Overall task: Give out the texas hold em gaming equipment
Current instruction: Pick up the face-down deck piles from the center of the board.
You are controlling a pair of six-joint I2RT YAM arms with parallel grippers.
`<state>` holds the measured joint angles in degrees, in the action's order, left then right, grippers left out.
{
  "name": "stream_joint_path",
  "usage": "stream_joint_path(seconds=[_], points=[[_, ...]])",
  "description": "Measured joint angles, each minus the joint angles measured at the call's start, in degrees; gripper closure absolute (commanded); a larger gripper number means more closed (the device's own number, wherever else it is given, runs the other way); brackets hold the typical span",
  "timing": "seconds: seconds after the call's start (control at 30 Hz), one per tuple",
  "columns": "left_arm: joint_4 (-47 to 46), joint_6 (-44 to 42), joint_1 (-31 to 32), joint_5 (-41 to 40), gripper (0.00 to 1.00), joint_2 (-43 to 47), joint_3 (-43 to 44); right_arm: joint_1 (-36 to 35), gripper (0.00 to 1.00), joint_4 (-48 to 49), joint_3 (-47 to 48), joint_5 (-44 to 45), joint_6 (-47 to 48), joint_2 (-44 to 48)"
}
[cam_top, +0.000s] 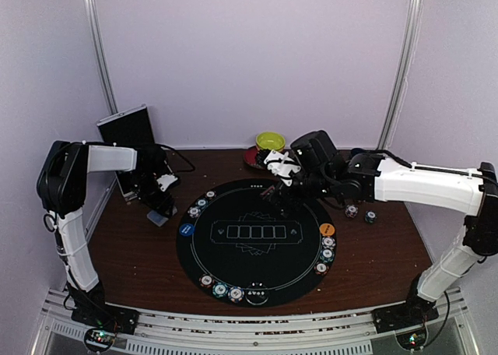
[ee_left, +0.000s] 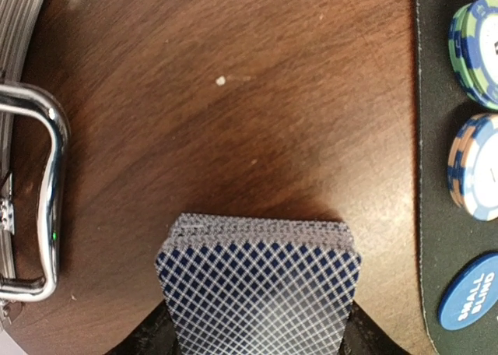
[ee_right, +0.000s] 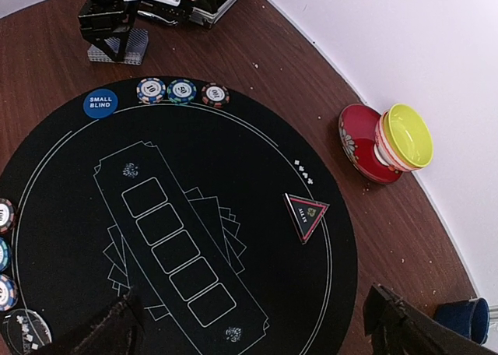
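"SMALL BLIND" in white on the blue button disc (ee_left: 471, 300), numbers on striped poker chips (ee_right: 151, 90) unreadable

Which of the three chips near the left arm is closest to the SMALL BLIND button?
The blue-and-cream chip, beside the button; the green chip and red chip lie farther along.

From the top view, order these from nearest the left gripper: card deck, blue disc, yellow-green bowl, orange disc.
1. Grey-blue card deck, between the jaws.
2. Round blue disc, left side.
3. Yellow-green bowl, at the back.
4. Round orange disc, right side.
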<state>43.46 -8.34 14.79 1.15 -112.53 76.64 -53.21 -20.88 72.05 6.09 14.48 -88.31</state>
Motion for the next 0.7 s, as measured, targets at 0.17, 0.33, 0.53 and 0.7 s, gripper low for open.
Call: stream_joint_path(seconds=[0.17, 0.33, 0.53, 0.7], points=[[1.29, 0.31, 0.0, -0.13, 0.41, 0.48, 0.0, 0.26, 0.0, -0.28, 0.09, -0.33, -0.44, -0.04], [1.7, 0.57, 0.0, -0.11, 0.4, 1.14, 0.0, 0.61, 0.0, -0.39, 0.26, -1.25, -0.98, -0.07], [1.97, 1.22, 0.0, -0.11, 0.39, 2.4, 0.04, 1.29, 0.0, -1.77, 3.87, -4.92, -2.84, -2.16], [3.5, 1.68, 0.0, 0.2, 0.39, 2.62, 1.36, 2.71, 0.0, -2.8, 8.07, -10.19, -5.99, -6.23]])
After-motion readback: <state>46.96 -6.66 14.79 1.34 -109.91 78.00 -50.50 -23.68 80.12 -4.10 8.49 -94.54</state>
